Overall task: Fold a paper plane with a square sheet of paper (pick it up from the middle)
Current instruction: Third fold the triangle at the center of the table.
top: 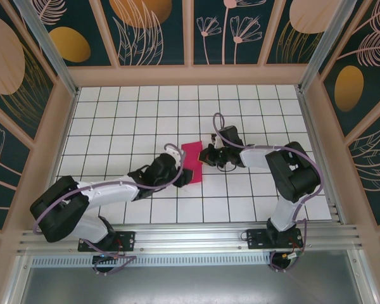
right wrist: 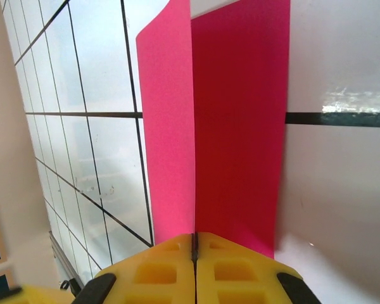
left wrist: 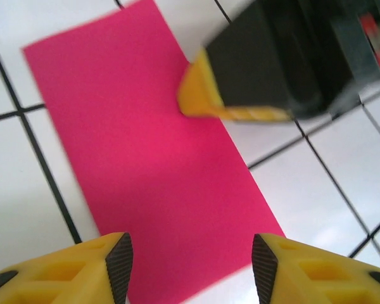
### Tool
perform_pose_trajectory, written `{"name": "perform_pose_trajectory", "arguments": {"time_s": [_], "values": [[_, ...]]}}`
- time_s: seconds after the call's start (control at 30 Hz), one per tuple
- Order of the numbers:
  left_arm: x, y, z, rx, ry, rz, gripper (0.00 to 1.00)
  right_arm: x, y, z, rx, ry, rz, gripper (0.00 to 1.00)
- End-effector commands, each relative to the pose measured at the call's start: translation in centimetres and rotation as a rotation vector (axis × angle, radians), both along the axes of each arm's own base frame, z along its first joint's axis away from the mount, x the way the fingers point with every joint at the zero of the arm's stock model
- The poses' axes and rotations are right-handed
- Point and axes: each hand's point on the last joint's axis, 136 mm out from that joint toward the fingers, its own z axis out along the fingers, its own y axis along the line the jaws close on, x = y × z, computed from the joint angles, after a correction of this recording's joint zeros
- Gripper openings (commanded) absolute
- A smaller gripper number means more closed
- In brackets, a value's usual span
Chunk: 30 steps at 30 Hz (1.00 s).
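Note:
The square sheet of paper [top: 192, 162], magenta-pink, lies folded in half as a narrow rectangle in the middle of the white grid table. In the right wrist view its two layers [right wrist: 240, 126] part along a crease that runs straight into my shut jaws. My right gripper [top: 206, 155] is shut on the paper's right long edge; its yellow fingertip [left wrist: 202, 95] touches that edge in the left wrist view. My left gripper [left wrist: 191, 266] stands open over the near end of the paper [left wrist: 152, 158], one finger on each side and nothing pinched between them.
The white grid table [top: 114, 120] is walled by a wooden frame [top: 190, 75] at the back and rails at the sides. A metal rail [top: 190, 237] with both arm bases runs along the near edge.

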Motion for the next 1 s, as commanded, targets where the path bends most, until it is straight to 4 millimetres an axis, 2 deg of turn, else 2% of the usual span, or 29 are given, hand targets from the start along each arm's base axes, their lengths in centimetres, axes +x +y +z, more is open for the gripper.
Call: {"name": "perform_pose_trajectory", "arguments": {"time_s": [0.0,0.3,0.53,0.63,0.77,0.97], "values": [[-0.8,-0.6,-0.3,0.098,-0.096,-0.058,0.56,0.2,0.6,0.3,-0.01,0.004,0.006,0.09],[-2.7,-3.9,-2.4,0.295,-0.2,-0.15,0.61,0.2,0.8,-0.1,-0.02,0.016,0.015,0.09],[-1.7,-3.3,-2.7,0.374,-0.263,-0.079,0.61,0.1,0.8,-0.2,-0.03,0.01,0.02,0.09],[-1.5,-3.3,-2.1,0.365,-0.283,-0.07,0.53,0.1,0.7,-0.4,-0.033,0.016,0.021,0.09],[-1.5,-3.6,-1.2,0.342,-0.303,-0.083,0.31,0.1,0.6,-0.6,-0.042,0.013,0.02,0.1],[-1.5,-3.7,-0.6,0.329,-0.311,-0.082,0.08,0.2,0.5,-0.8,-0.054,0.015,0.021,0.1]]}}
